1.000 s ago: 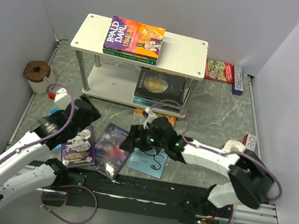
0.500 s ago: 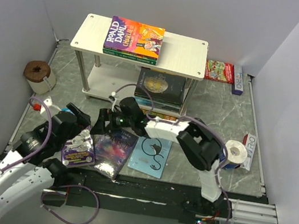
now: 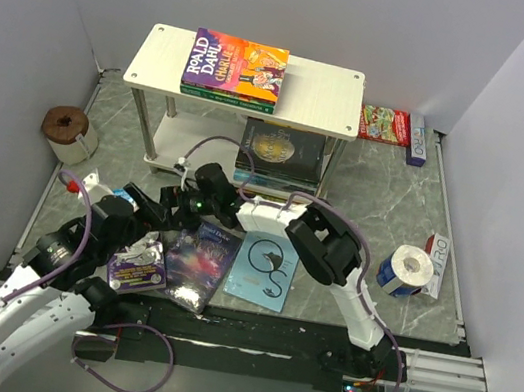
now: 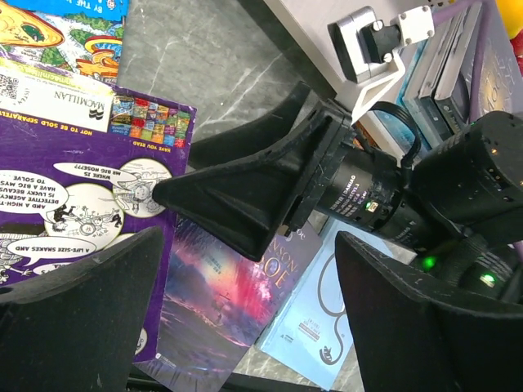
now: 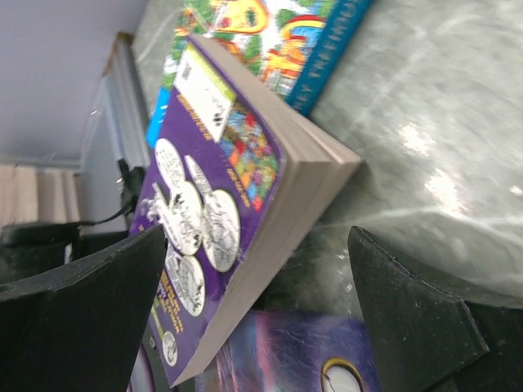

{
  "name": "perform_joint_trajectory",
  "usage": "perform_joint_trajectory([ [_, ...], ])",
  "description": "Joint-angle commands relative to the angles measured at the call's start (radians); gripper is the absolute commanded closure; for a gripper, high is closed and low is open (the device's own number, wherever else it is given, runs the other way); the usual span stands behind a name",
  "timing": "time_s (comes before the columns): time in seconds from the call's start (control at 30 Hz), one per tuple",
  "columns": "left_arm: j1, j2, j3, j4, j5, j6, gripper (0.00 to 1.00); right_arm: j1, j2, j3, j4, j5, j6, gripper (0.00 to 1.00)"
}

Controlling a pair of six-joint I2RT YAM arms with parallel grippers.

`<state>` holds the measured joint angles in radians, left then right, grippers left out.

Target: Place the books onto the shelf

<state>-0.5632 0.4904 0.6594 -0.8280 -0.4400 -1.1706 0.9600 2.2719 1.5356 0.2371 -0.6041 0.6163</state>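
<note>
Pickup step. Right gripper, jaws wide apart, straddles purple book on counter front-left, overlapping dark blue book. Left gripper spread too, empty, alongside. Next: clamp book edge, lift, carry to shelf.

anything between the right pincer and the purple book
Nothing visible. In the right wrist view the purple book lies straight ahead of the open right pincer, with bare table and the dark blue book beside it.

"ROALD DAHL" on colourful bk atop shelf; "MACMILLAN" on purple bk back cover.
</note>
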Motion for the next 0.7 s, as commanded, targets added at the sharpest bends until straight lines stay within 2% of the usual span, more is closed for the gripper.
perform_joint_trajectory([
  [0.0, 0.002, 0.002, 0.023, 0.038, 0.020, 0.023, 0.09, 0.009, 0.044, -0.058, 0.099, -0.132, 0.028, 0.00],
  [0.2, 0.003, 0.013, 0.017, 0.041, 0.026, 0.020, 0.09, 0.022, 0.061, -0.075, 0.076, -0.238, 0.016, 0.01],
  [0.4, 0.002, -0.007, 0.020, 0.023, -0.002, -0.006, 0.09, 0.055, 0.063, -0.080, 0.014, -0.224, -0.024, 0.04],
  [0.67, 0.003, -0.039, 0.022, -0.002, -0.035, -0.043, 0.11, 0.079, 0.087, -0.123, 0.097, -0.155, 0.106, 0.11],
])
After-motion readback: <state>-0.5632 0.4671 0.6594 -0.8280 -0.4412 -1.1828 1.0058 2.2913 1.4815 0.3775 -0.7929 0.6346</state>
